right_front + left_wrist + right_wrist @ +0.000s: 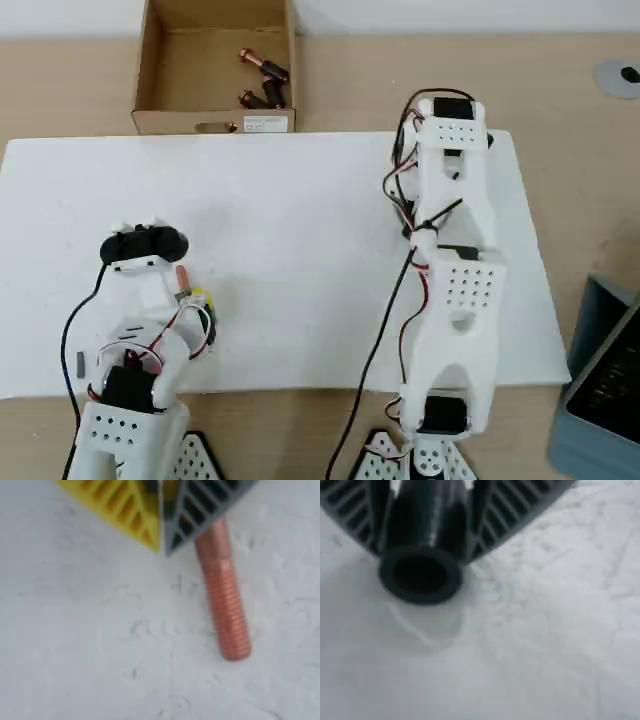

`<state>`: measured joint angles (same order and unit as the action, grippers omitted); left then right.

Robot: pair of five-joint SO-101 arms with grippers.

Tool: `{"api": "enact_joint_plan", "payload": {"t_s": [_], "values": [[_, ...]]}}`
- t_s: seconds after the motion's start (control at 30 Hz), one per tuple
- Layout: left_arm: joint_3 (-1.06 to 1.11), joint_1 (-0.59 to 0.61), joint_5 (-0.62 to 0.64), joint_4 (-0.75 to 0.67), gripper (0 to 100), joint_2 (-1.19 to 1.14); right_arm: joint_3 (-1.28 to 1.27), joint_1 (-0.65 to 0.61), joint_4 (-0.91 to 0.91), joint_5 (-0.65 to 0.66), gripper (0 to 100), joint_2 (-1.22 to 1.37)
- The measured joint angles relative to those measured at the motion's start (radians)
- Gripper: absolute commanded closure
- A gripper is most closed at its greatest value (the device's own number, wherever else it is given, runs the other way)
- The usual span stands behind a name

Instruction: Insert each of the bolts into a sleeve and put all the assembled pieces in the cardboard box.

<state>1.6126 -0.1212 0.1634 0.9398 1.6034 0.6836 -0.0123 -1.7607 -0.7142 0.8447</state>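
A copper threaded bolt (223, 605) lies on the white mat (90, 645). Its upper end is hidden behind the grey finger of my left gripper (161, 544), whose yellow and grey fingers meet at the tips, shut. From above, that gripper (190, 297) sits at the mat's near left with the bolt (182, 276) poking out beside it. My right gripper (422, 555) is shut on a black flanged sleeve (420, 575), held just over the mat with its open end showing. The cardboard box (146, 70) stands at the back left with copper-and-black pieces (265, 80) inside.
My right arm (455, 260) stands folded along the mat's right side, with wires running down its left. A blue-grey bin (605, 385) sits off the mat at the right edge. The white mat (300, 240) lies between the arms.
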Motion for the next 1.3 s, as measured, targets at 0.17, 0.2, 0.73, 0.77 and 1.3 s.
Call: {"api": "enact_joint_plan", "payload": {"t_s": [0.17, 0.2, 0.73, 0.77, 1.3], "values": [[0.0, 0.0, 0.0, 0.0, 100, 0.0, 0.0, 0.0, -0.002, 0.029, 98.8, 0.0], [0.0, 0.0, 0.0, 0.0, 100, 0.0, 0.0, 0.0, -0.002, 0.034, 98.8, 0.0], [0.0, 0.0, 0.0, 0.0, 100, 0.0, 0.066, -0.14, -0.009, 0.176, 98.9, -0.281], [0.0, 0.0, 0.0, 0.0, 100, 0.0, 0.066, -0.14, -0.009, 0.183, 98.9, -0.301], [0.0, 0.0, 0.0, 0.0, 100, 0.0, -0.347, -0.14, -0.009, 0.213, 98.9, -0.876]]}}
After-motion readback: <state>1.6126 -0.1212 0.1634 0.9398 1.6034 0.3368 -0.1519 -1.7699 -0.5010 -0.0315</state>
